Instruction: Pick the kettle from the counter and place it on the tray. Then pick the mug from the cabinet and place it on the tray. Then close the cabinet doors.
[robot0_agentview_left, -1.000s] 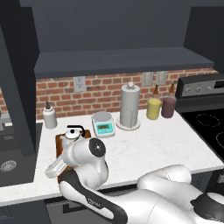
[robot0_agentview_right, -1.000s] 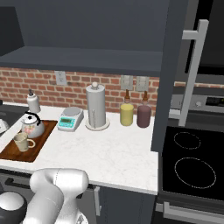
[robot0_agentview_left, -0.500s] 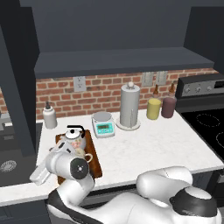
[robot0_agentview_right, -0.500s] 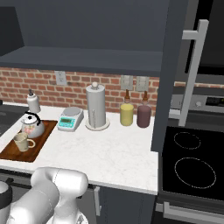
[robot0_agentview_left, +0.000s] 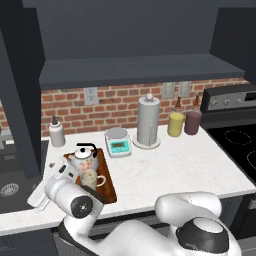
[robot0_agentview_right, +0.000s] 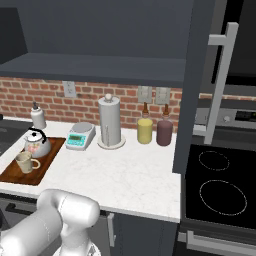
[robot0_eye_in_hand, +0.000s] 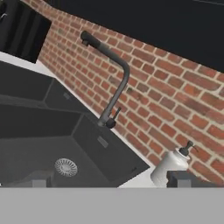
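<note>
Tool (robot0_eye_in_hand: 107, 181) wide open and empty, fingertips (robot0_eye_in_hand: 183, 179) far apart at the bottom of the hand view, aimed toward a dark sink (robot0_eye_in_hand: 48, 135) with a round drain, a dark curved faucet (robot0_eye_in_hand: 109, 74) and a white soap dispenser (robot0_eye_in_hand: 171, 165) against the brick wall (robot0_eye_in_hand: 175, 92). In the left base view, hand low at the left, just beside the tray's near left corner, over the edge of the surface (robot0_agentview_left: 170, 170).

Kettle (robot0_agentview_left: 84, 156) upright on the tray (robot0_agentview_left: 106, 187), at its far end. Mug (robot0_agentview_left: 90, 178) on the same tray, just in front of the kettle, handle toward the right. From the right base view, kettle (robot0_agentview_right: 36, 143) and mug (robot0_agentview_right: 25, 162) close together on the brown board (robot0_agentview_right: 25, 172), at the left end of the white surface (robot0_agentview_right: 125, 175).

Further right on the surface: small white scale (robot0_agentview_left: 118, 141), tall steel paper-towel cylinder (robot0_agentview_left: 148, 121), yellow canister (robot0_agentview_left: 175, 124) and dark purple canister (robot0_agentview_left: 192, 122), all near the wall. Black stove (robot0_agentview_right: 220, 187) at the right.

Cabinet (robot0_agentview_left: 135, 70) above, with wide shelf exposed. Cabinet doors open: one (robot0_agentview_right: 200, 85) edge-on in the right base view, with long silver bar handle (robot0_agentview_right: 220, 82).
</note>
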